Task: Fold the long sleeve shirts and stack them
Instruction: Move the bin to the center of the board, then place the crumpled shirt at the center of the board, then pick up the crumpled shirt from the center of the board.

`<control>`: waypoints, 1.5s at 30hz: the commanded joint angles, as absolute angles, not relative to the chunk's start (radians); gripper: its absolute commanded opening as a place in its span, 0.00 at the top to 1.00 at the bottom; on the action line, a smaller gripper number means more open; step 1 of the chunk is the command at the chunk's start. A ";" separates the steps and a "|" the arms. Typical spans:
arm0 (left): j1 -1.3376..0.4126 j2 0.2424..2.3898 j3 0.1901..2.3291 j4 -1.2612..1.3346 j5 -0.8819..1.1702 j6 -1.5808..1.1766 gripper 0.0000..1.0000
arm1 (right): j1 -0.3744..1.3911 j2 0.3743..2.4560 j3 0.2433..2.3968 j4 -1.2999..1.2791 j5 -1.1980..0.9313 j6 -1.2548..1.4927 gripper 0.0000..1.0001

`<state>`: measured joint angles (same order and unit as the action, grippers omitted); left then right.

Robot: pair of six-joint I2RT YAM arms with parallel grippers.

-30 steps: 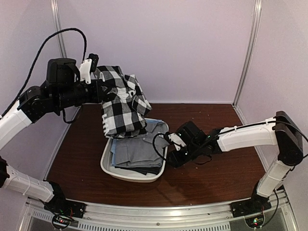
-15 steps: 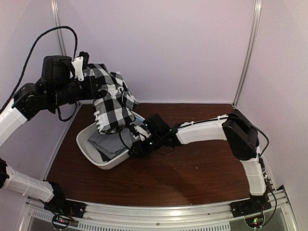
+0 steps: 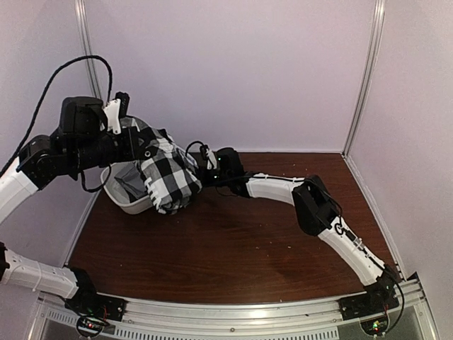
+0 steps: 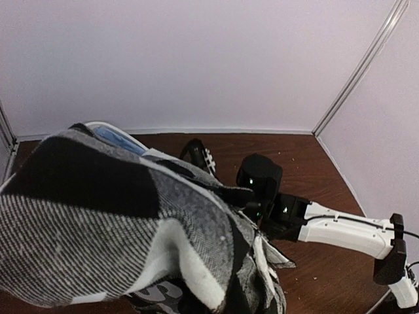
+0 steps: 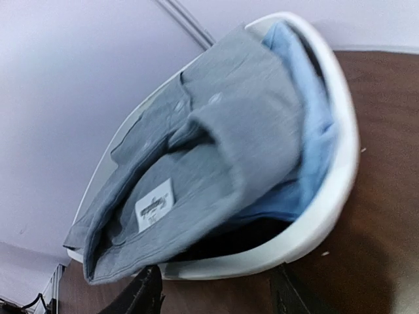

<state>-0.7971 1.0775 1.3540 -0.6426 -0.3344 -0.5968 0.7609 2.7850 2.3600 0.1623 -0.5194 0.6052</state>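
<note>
Top external: L claw [image 3: 140,145] is pinched shut on the checked shirt [image 3: 171,180], held up so the cloth hangs free below it, prob. to get it off the white tub [image 3: 122,202] for spreading on the worktop [image 3: 248,241]. L arm: elbow high, forearm level. R arm reaches full across. R claw [image 5: 216,294] is parted & empty, w/ tub rim just ahead and the grey shirt [image 5: 229,131] beyond, inside the tub.

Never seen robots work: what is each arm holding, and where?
Left gripper grips the checked shirt by bunched cloth at its top; right gripper holds nothing.
</note>
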 commanded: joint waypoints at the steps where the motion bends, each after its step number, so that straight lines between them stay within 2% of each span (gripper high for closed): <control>1: -0.790 1.139 1.302 -0.471 -0.159 -0.585 1.00 | 0.723 2.697 2.342 0.288 -0.553 0.648 0.42; 3: -0.790 1.174 1.291 -0.419 -0.081 -0.567 1.00 | 0.704 2.616 2.255 0.294 -0.568 0.639 0.42; 9: -0.791 1.308 1.301 -0.276 0.119 -0.538 1.00 | 0.612 2.286 1.795 0.346 -0.523 0.640 0.42; 15: -0.816 1.476 1.387 -0.165 0.301 -0.525 1.00 | 0.505 1.963 1.424 0.341 -0.449 0.603 0.40; 19: -0.861 1.604 1.491 -0.129 0.409 -0.520 1.00 | 0.459 1.768 1.249 0.261 -0.348 0.541 0.39; 23: -0.814 1.668 1.461 -0.037 0.568 -0.613 1.00 | 0.450 1.630 1.174 0.101 -0.207 0.445 0.35; 25: -0.757 1.724 1.429 -0.041 0.615 -0.639 0.81 | 0.449 1.600 1.162 0.034 -0.178 0.414 0.33; 28: -0.685 1.794 1.391 -0.092 0.534 -0.606 0.49 | 0.455 1.574 1.135 -0.016 -0.184 0.384 0.30; 30: -0.657 1.829 1.396 -0.128 0.501 -0.576 0.31 | 0.462 1.564 1.117 -0.043 -0.193 0.365 0.27; 31: -0.653 1.838 1.402 -0.153 0.470 -0.564 0.25 | 0.467 1.560 1.107 -0.062 -0.199 0.355 0.25; 34: -0.651 1.827 1.401 -0.180 0.440 -0.534 0.22 | 0.495 1.550 1.071 -0.110 -0.201 0.318 0.24; 45: -0.768 1.717 1.307 -0.280 0.359 -0.442 0.25 | 0.531 1.369 0.777 -0.260 -0.210 0.317 0.24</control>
<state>-0.7143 1.7596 1.3384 -0.2508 0.4080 -0.4885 0.5270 1.4490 0.8501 -0.1768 -0.2241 0.3161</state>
